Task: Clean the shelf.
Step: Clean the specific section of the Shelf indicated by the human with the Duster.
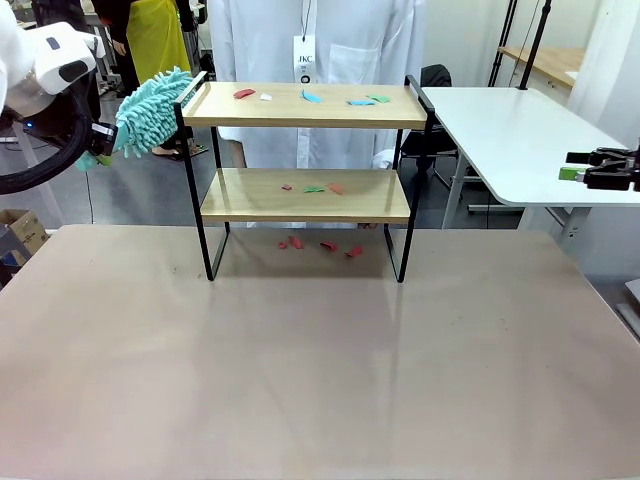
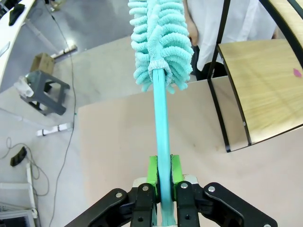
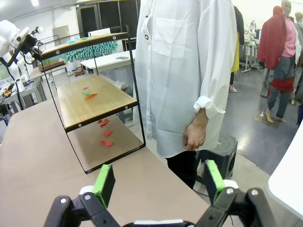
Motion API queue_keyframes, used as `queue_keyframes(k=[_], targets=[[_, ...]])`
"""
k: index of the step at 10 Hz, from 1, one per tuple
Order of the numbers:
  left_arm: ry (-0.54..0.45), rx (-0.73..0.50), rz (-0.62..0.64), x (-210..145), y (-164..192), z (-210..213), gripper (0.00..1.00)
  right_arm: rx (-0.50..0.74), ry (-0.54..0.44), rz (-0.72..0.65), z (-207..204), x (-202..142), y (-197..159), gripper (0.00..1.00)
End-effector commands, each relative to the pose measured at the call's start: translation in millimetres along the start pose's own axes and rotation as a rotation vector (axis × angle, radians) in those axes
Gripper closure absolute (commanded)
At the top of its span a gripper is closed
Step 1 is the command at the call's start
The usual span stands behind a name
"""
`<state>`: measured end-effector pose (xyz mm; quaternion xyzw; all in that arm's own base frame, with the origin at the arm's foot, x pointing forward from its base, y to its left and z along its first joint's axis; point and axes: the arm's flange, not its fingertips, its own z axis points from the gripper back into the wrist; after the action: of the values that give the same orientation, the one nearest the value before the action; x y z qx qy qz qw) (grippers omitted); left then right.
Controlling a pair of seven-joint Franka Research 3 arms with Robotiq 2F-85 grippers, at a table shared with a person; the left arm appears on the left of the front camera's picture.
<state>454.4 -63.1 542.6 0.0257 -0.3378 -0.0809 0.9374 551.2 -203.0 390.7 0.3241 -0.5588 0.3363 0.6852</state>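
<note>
Beyond left edge of shelf, left gripper clamped on duster; right gripper apart.

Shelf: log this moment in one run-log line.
left jaws: shut on duster; right jaws: open; duster: by shelf top's left end; scraps: on shelf

The room is bright, evenly lit from overhead. In the front view the surface carries a soft pale sheen down its middle, and the shelf throws only a faint, diffuse shadow beneath itself. The person's white coat at top centre is nearly washed out. Both wrist views bow straight lines toward their edges. A ceiling lamp glares in the right wrist view's upper left corner. In the left wrist view the duster shows crisp fibres, while the green fingers at the bottom edge look a little softer.
</note>
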Motion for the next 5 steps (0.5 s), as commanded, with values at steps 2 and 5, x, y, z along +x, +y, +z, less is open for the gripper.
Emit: queue_keyframes(k=[2,5], targets=[[0.064,-0.03,-0.131,6.2,41.7,18.4,0.87,0.001,0.0,0.005,-1.7,2.9,0.8,0.0],[0.124,-0.044,-0.373,6.6,98.9,49.7,0.87,0.001,0.0,0.005,-1.7,2.9,0.8,0.0]])
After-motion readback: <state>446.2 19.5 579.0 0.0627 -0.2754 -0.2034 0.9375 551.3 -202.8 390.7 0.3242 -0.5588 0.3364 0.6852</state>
